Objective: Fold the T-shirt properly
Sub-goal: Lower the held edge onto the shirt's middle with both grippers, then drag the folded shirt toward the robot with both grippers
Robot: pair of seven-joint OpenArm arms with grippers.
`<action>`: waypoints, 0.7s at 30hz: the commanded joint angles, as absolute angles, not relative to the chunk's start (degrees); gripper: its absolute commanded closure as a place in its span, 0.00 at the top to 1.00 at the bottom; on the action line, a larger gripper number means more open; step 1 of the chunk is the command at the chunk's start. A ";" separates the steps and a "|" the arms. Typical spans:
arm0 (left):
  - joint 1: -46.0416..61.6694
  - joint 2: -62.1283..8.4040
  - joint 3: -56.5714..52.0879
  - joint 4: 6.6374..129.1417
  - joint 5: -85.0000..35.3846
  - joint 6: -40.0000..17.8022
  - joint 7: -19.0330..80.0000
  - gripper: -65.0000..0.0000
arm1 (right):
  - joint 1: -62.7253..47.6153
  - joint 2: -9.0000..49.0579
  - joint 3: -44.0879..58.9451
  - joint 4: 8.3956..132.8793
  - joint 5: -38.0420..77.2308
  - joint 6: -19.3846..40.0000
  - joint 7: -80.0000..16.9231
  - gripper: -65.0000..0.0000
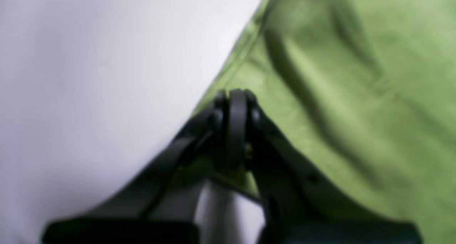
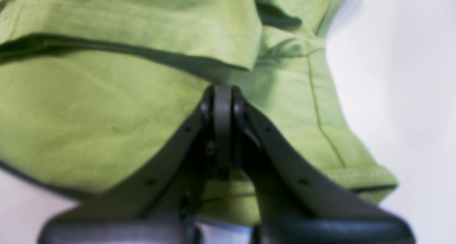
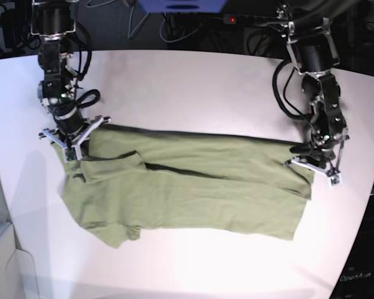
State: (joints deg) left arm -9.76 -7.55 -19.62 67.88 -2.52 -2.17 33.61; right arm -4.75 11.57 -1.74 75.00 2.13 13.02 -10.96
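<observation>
Both my left gripper [image 1: 235, 105] and right gripper [image 2: 222, 101] are clamped on the T-shirt [image 3: 193, 193] edges; an uneven lift drags the fold crooked, I reckon.

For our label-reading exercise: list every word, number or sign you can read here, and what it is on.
"OpenArm": faint pale lettering on the dark panel at the base view's lower right, barely legible.
The plain green cotton T-shirt: no print or tag text shows.
</observation>
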 commanded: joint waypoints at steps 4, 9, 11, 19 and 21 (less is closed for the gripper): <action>-10.68 -7.43 -14.64 68.00 1.36 -2.59 32.57 0.02 | -4.09 12.44 -1.54 73.89 2.15 13.32 -11.21 0.01; -7.78 -7.43 -12.18 68.53 5.14 -2.59 32.66 0.02 | -5.14 13.41 -1.45 73.10 2.15 13.32 -11.30 0.01; -6.46 -7.52 -12.26 68.70 6.37 -2.59 32.66 0.02 | -6.55 14.02 -0.22 73.01 2.15 13.32 -11.30 0.01; -0.75 -7.52 -12.35 69.32 7.69 -2.77 32.66 0.02 | -10.15 14.64 0.75 73.27 2.15 13.32 -11.21 0.00; 1.19 -7.52 -12.26 70.64 7.43 -2.77 32.66 0.02 | -10.95 14.64 0.75 73.27 2.15 13.32 -11.21 0.00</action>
State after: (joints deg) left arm -0.69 -7.44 -12.21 71.46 6.90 -2.74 25.41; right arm -9.82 14.15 0.69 73.91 3.60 12.91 -4.82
